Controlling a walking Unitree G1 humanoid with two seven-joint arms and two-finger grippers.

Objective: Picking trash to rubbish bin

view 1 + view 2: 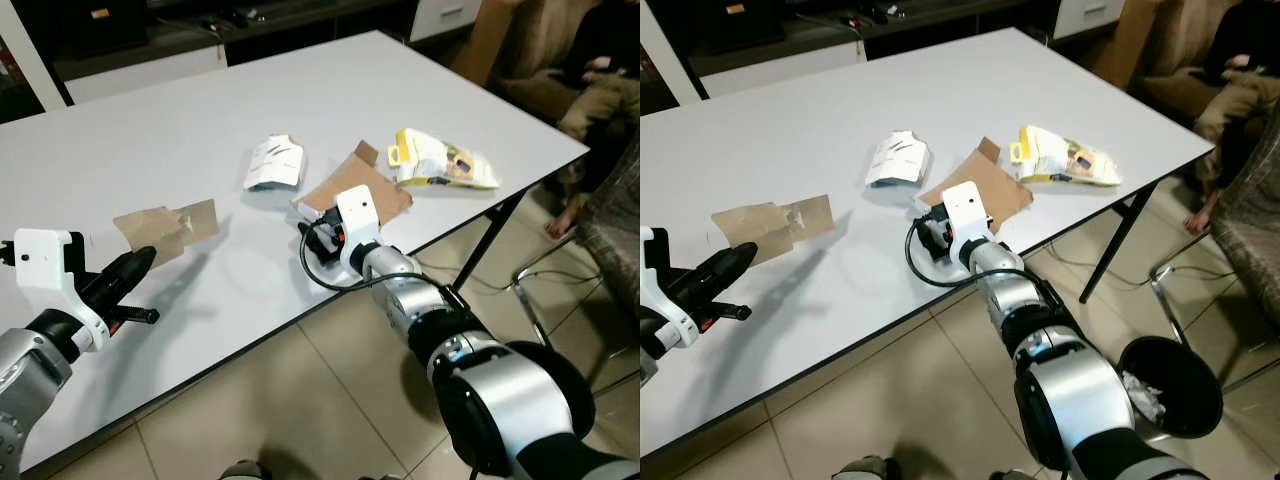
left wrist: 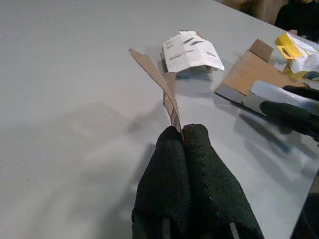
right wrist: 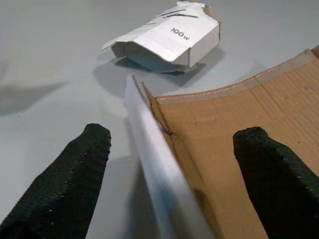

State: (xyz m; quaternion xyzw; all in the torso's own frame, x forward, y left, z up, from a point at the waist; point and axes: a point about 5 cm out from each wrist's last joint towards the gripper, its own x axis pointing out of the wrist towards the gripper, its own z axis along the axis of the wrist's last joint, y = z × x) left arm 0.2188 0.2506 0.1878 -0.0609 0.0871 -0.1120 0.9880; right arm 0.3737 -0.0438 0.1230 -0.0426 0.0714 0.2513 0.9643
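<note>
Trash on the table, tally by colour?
Brown cardboard: 2, the small cardboard scrap in the left gripper and the flat cardboard piece at the right gripper
White: 1, crushed white carton
Yellow and white: 1, yellow packet
Total: 4

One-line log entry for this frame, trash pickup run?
left end effector: shut on brown paper scrap | right end effector: open, straddling cardboard piece edge | rubbish bin: on floor

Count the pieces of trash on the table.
4: brown paper scrap at the left gripper; white carton mid-table; flat cardboard at the right gripper; yellow packet near the right edge.
</note>
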